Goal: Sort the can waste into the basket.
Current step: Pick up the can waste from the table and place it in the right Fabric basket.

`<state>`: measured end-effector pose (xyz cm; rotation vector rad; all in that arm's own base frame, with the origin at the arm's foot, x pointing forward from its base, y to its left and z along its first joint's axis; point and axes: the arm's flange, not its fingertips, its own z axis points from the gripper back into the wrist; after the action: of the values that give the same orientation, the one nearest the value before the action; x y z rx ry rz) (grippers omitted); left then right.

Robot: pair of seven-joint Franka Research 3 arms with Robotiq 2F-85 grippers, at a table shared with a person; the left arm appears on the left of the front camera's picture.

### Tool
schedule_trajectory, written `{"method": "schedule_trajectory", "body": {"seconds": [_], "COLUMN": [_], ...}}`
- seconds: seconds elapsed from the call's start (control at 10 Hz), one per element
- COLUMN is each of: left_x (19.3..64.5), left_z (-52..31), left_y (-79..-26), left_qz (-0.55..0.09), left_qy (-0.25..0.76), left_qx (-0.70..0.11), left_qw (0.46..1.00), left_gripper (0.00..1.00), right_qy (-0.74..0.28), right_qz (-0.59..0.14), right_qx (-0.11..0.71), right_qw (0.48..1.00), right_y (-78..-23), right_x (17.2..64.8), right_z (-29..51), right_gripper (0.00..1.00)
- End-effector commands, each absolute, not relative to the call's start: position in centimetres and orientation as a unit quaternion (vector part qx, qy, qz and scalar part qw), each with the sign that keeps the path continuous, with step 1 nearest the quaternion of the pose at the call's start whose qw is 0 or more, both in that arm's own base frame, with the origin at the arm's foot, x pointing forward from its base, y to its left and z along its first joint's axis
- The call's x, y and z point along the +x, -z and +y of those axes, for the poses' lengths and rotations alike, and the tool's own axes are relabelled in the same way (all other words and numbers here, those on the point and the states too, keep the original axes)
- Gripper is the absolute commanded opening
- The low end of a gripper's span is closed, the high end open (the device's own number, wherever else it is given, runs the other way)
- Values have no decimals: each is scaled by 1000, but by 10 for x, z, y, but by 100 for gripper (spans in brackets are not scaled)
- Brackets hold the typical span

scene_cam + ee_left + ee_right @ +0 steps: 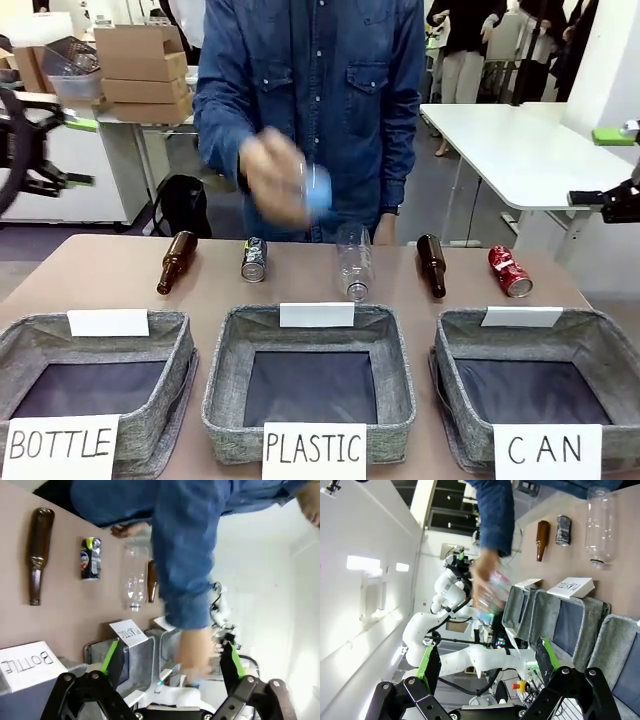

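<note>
The left gripper is raised at the table's left, jaws spread wide, empty. The black can, crumpled metal with a blue-red logo, lies left of centre on the far side. A person's blurred hand is lifted above it. The red can, dented, lies just behind the grey woven basket signed "CAN". The right gripper is also spread and empty.

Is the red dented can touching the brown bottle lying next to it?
Apart. The front view shows a strip of bare table between the red dented can and the brown glass bottle on its left.
</note>
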<state>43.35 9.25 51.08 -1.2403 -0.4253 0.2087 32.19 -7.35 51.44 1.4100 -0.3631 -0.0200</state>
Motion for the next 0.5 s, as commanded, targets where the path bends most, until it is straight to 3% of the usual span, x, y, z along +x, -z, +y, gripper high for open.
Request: {"method": "schedule_trajectory", "body": {"seconds": [0.0,0.4], "left_x": [379,379], "left_z": [138,136], "left_y": [-519,-512], "left_qz": [-229,-226], "left_qy": [-122,-123], "left_qx": [-606,-597], "left_qw": [752,760], "left_gripper": [100,100], "right_qy": [-4,-4], "right_qz": [-175,-175], "right_qx": [645,645], "right_qw": [744,744], "right_y": [-515,-515], "right_x": [325,325], "right_z": [-75,-75], "right_gripper": [100,100]}}
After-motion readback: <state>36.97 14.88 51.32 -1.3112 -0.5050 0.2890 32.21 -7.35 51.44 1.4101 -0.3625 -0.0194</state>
